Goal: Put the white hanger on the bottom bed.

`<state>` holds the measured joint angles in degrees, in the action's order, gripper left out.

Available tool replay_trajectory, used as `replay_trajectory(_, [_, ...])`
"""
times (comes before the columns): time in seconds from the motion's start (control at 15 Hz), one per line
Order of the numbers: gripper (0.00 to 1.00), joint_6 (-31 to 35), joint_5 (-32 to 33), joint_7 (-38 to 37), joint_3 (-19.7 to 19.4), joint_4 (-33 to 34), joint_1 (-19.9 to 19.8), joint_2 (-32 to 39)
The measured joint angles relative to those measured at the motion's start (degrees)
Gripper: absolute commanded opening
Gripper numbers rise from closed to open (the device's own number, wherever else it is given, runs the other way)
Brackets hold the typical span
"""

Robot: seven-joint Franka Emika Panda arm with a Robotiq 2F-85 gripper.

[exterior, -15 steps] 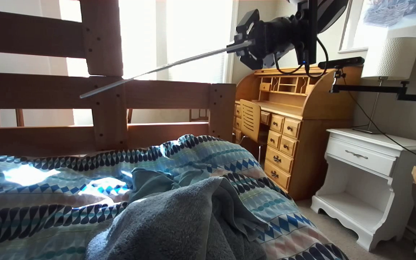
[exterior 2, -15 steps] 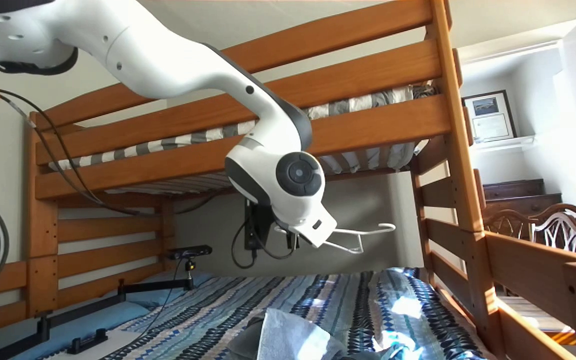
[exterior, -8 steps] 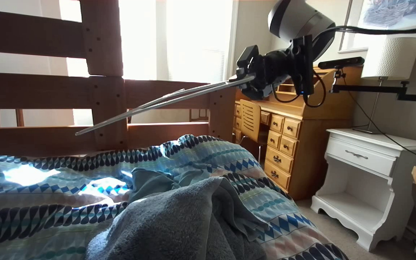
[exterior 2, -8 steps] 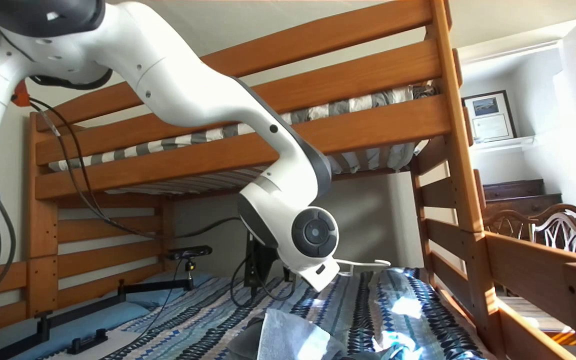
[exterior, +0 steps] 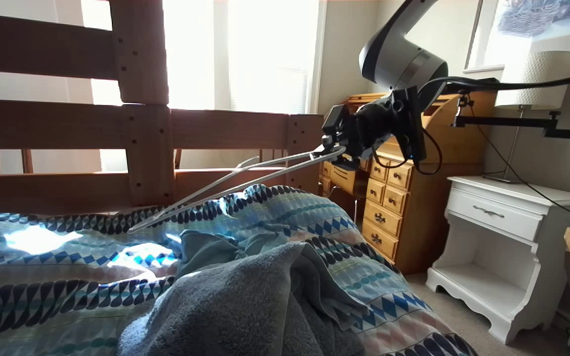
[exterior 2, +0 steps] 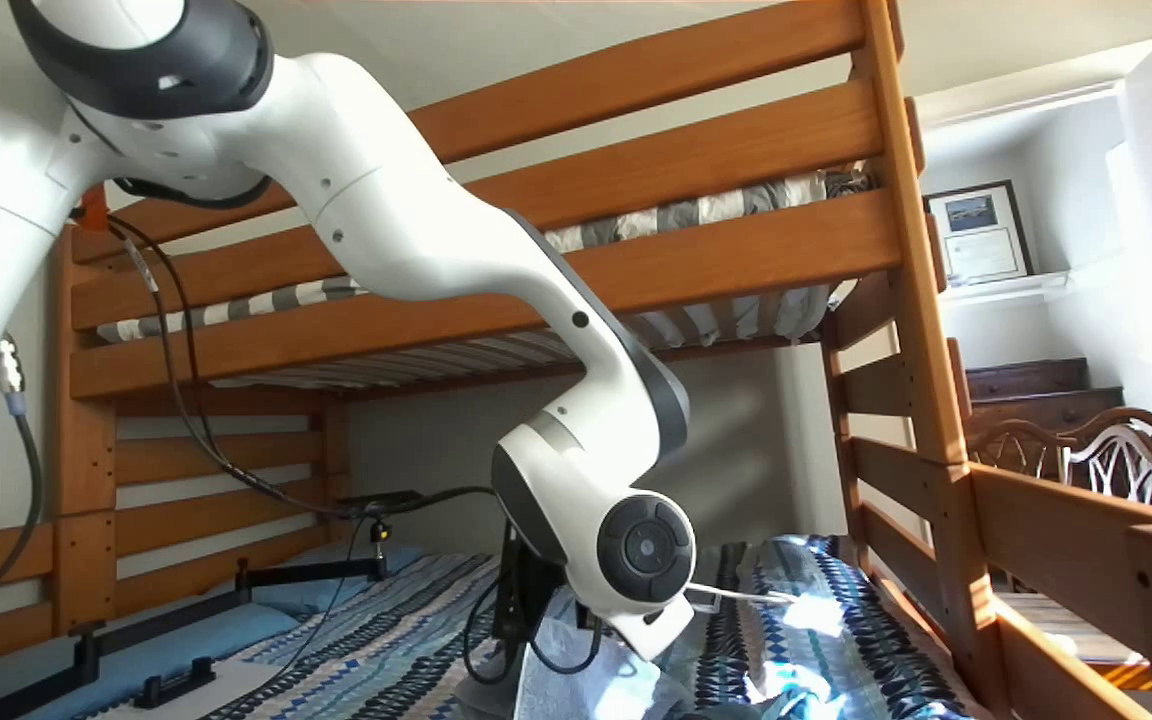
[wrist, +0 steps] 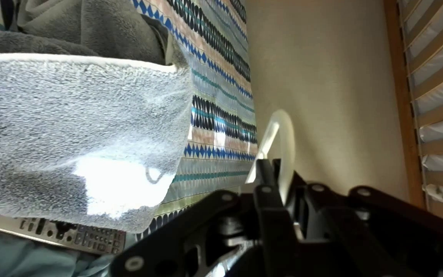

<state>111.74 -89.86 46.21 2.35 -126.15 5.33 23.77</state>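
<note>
White hanger (wrist: 288, 146): one, slim. Located in the air over the bottom bed (exterior: 67, 309), unreleased, its far end slanted down toward the quilt (wrist: 221, 115); whether that tip touched could not be told. Held near one end, presumably so that the rest reached out ahead and would meet the bed first.

Claw (exterior: 328, 147): one, black. Jaws together but for the hanger's thickness, with the hanger as sole load. The pinch appeared needed: no other sure support for the hanger was seen, so letting go seemed best left until more of it lay on the quilt.

Grey blanket (exterior: 230, 301): one, rumpled, heaped on the quilt. Judged a possible snag for the hanger's curved end, making the bare quilt beside it the likelier landing place.

Remote control (wrist: 60, 234), so taken from its buttons: one, partly hidden by the blanket in the wrist view; reason for its place unknown.

Upper bunk (exterior 2: 756, 255): one, overhead. The white arm (exterior 2: 436, 230) stood bent downward across its front in an exterior view, presumably to bring the claw in low.
</note>
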Motion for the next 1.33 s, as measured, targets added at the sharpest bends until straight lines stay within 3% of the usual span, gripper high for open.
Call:
replay_trajectory(0.8, [0.02,2.2,0.4,0.5,-0.7,2.7,0.9,8.4])
replay_trajectory(1.13, [0.02,2.3,0.4,4.7,-0.7,3.6,1.3,10.5])
replay_trajectory(1.2, [0.32,2.3,0.4,5.9,-0.7,3.6,1.3,10.8])
replay_trajectory(1.33, [0.4,2.3,0.4,8.3,-0.7,3.7,1.4,11.2])
